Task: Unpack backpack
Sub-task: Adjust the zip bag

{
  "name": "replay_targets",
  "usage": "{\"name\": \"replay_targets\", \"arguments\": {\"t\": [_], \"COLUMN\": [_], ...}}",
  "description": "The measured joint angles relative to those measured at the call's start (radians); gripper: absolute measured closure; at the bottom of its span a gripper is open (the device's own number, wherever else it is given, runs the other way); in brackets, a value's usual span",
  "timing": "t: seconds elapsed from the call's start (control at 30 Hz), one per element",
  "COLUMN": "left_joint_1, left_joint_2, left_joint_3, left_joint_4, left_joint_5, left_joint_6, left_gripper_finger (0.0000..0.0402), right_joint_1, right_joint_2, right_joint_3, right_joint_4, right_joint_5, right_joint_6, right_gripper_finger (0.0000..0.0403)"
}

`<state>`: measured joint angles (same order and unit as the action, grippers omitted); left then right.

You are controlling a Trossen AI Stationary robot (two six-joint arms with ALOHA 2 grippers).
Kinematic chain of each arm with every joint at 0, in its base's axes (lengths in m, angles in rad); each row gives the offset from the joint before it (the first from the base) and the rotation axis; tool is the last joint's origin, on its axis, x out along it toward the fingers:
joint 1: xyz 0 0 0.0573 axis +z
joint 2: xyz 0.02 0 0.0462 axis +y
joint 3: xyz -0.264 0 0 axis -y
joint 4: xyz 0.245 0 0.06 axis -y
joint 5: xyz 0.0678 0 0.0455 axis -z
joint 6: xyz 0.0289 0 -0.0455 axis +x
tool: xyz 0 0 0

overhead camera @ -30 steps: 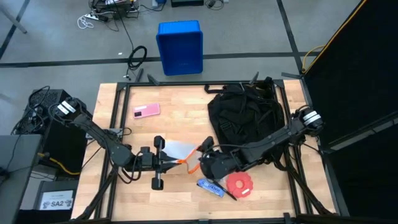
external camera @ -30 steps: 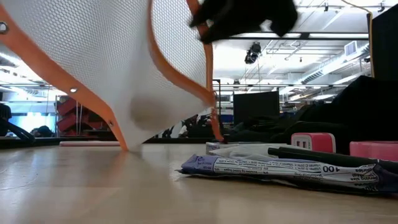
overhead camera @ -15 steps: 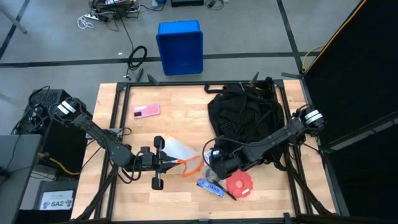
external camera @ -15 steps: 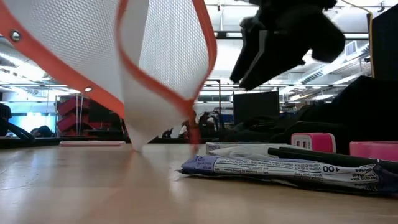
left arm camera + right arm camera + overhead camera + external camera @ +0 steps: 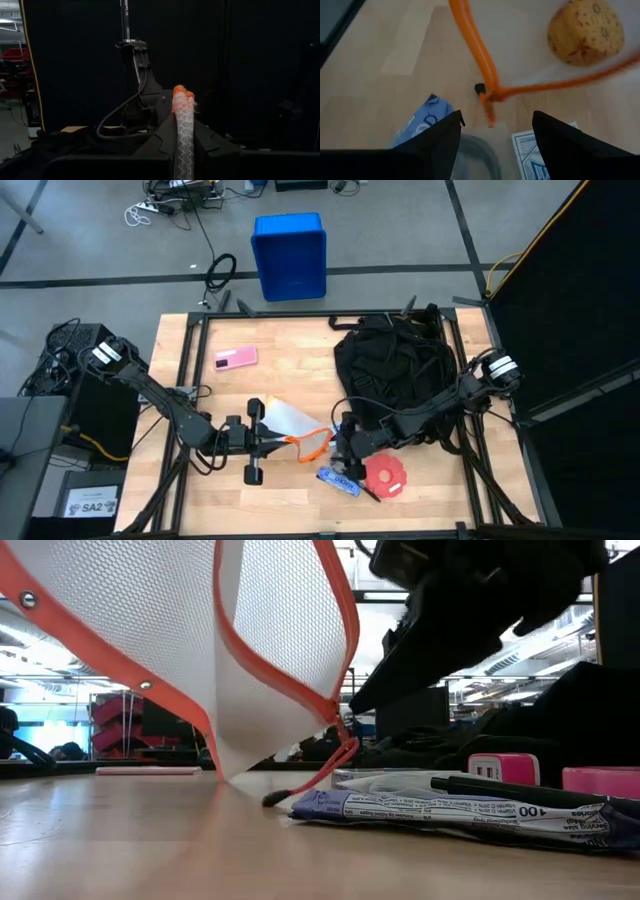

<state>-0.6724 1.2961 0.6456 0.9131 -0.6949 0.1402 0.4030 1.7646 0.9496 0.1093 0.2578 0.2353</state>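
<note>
Here, everything sits relative to the white mesh pouch (image 5: 290, 426) with orange trim in the middle of the wooden table (image 5: 190, 370). My left gripper (image 5: 262, 442) is clamped shut on the pouch's edge, on the side away from the backpack; in my left wrist view the mesh fabric is pinched between my dark fingers (image 5: 165, 145) and rises straight up from them. My right gripper (image 5: 345, 452) hangs just past the pouch's orange-rimmed mouth, jaws apart and holding nothing; my right wrist view looks down between the fingers (image 5: 437, 137) at the orange zipper pull (image 5: 487, 102) lying on the wood and at a round yellowish sponge-like lump (image 5: 585, 31) inside the mesh, though I cannot say for certain what that lump is. The backpack (image 5: 395, 370), black and slumped, lies beyond my right gripper toward the table's far right corner. A blue snack wrapper (image 5: 338, 480) and a red round thing (image 5: 385, 476) lie near the pouch's mouth on the front side. A pink phone (image 5: 235, 358) lies well apart from the pouch, toward the back. A blue crate (image 5: 289, 255) stands on the floor beyond the table.
</note>
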Motion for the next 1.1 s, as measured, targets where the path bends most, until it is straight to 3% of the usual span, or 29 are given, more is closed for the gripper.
{"name": "replay_targets", "arguments": {"t": [0.27, 0.53, 1.1], "left_joint_1": [0.0, 0.001, 0.002], "left_joint_2": [0.0, 0.0, 0.0], "left_joint_3": [0.0, -0.001, -0.001], "left_joint_4": [0.001, -0.004, -0.008], "left_joint_5": [-0.014, -0.021, -0.036], "left_joint_6": [0.005, 0.005, 0.005], "left_gripper_finger": [0.0402, 0.0402, 0.0402], "right_joint_1": [-0.043, -0.067, -0.069], "right_joint_2": [0.022, 0.133, 0.18], "right_joint_3": [-0.038, -0.017, -0.015], "right_joint_4": [0.155, 0.269, 0.342], "right_joint_5": [-0.064, -0.236, -0.216], "right_joint_6": [0.044, 0.088, 0.194], "right_gripper_finger": [0.0193, 0.0197, 0.0225]}}
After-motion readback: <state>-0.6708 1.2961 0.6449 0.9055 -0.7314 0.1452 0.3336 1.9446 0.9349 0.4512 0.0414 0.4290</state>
